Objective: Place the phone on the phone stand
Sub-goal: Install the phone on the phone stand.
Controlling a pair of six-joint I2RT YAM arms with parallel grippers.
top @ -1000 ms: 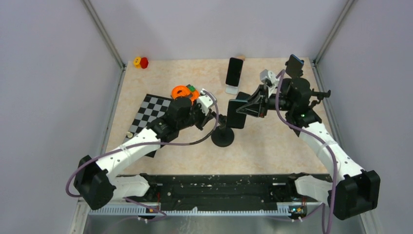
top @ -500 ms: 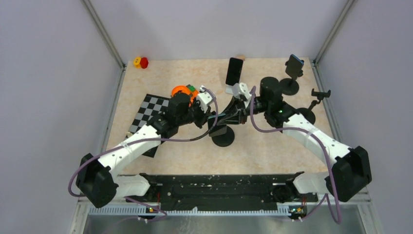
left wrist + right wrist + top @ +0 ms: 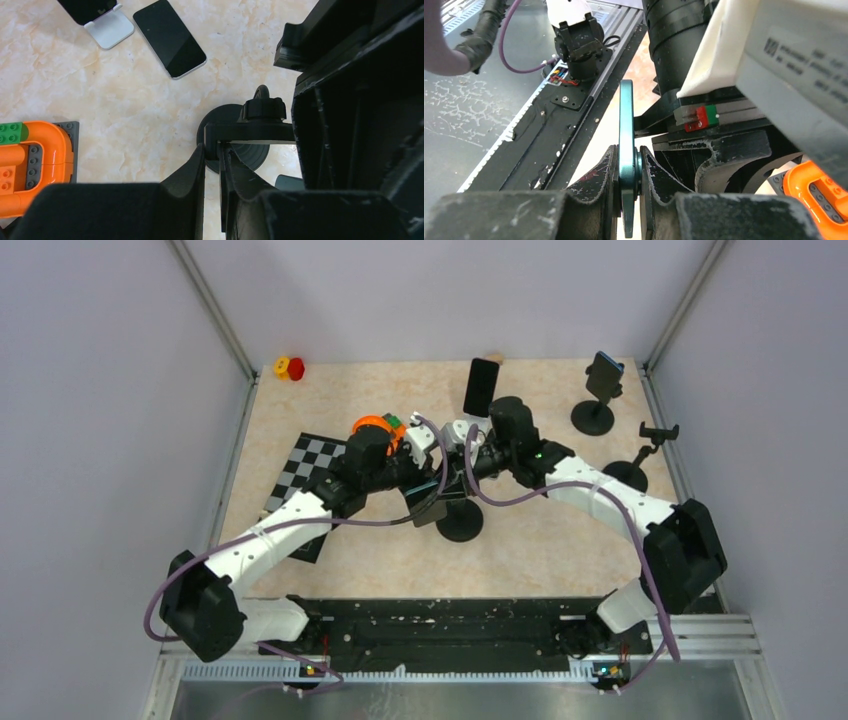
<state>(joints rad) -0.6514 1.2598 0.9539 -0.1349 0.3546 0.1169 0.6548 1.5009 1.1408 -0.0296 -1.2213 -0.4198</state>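
Note:
The black phone stand (image 3: pixel 460 523) has a round base on the marble-patterned table, mid-table. My left gripper (image 3: pixel 214 147) is shut on the thin clamp arm at the top of the phone stand (image 3: pixel 252 156). The dark teal phone (image 3: pixel 626 125) shows edge-on in the right wrist view, pinched between the fingers of my right gripper (image 3: pixel 629 151). From above, the phone (image 3: pixel 428 508) hangs tilted just left of the stand's base, and both wrists meet over it.
A second phone (image 3: pixel 170 37) lies flat on the table beside a white stand (image 3: pixel 481 390) that holds another phone. Two more black stands (image 3: pixel 592 415) (image 3: pixel 628 472) are at the right. A checkerboard (image 3: pixel 305 475) and an orange toy (image 3: pixel 378 427) lie left.
My right arm has swung left across the table, carrying the phone from right of the stand to over it and tilting it. The left gripper has stayed on the stand.

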